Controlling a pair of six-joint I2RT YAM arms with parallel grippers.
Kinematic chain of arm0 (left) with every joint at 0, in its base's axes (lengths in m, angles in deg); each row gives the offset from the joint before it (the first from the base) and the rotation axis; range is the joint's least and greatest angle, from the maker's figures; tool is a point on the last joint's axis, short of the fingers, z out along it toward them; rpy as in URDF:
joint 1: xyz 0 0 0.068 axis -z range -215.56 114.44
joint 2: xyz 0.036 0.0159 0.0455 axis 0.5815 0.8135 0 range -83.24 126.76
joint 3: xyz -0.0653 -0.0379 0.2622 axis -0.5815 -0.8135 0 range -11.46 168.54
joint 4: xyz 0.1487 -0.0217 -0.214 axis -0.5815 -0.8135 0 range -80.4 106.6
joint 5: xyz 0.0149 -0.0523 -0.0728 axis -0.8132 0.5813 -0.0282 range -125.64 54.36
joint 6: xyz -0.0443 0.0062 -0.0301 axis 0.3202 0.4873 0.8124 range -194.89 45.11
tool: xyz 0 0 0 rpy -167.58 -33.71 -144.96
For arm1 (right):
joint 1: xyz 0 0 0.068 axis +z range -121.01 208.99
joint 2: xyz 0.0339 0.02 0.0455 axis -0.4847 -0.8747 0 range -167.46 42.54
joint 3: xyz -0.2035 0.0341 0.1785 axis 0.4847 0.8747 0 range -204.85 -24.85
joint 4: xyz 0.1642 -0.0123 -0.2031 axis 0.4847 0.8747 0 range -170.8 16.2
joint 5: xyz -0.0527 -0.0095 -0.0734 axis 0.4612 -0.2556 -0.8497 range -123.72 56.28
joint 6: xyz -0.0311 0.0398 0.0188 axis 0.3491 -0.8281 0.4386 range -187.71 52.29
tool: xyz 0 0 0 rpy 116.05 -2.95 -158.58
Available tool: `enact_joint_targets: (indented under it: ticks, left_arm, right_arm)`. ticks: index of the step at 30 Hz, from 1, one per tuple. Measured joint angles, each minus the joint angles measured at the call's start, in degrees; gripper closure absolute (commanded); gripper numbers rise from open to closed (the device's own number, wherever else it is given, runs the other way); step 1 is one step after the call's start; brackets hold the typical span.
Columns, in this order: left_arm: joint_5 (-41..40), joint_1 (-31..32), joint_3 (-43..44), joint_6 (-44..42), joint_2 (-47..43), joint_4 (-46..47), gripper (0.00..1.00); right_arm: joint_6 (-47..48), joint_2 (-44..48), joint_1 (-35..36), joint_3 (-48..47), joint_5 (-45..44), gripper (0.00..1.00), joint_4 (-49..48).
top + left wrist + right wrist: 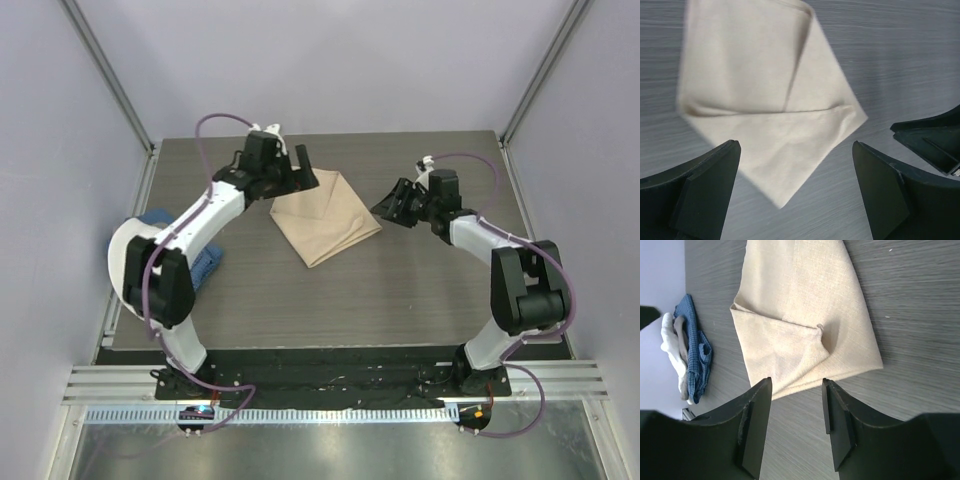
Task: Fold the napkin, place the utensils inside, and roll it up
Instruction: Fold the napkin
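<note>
The beige napkin lies folded on the dark table, one flap turned over the rest. It also shows in the left wrist view and the right wrist view. My left gripper hovers at the napkin's far left corner, open and empty. My right gripper is just right of the napkin, open and empty, its fingertips near the napkin's edge. No orange utensils are in view.
A blue cloth lies bunched at the table's left edge under my left arm, and it shows with a white cloth in the right wrist view. My right gripper's fingers appear at the right of the left wrist view. Walls enclose the table's sides and back.
</note>
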State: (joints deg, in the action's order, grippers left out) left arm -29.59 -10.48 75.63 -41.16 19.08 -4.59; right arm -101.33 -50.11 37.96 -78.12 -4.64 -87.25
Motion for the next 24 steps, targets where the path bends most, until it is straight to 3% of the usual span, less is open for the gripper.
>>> enact_joint_targets:
  ticks: [9, 24]
  left_arm:
    - [-6.1, -9.0, -9.5, -9.6, -13.9, -10.5, 0.00]
    - [-11.3, -10.0, -10.7, -16.7, -14.5, -16.2, 0.00]
  right_arm:
    - [-0.6, -6.3, 8.1, -9.4, -6.5, 0.49, 9.0]
    - [-6.3, -11.7, 12.6, -14.6, -18.7, 0.50, 18.6]
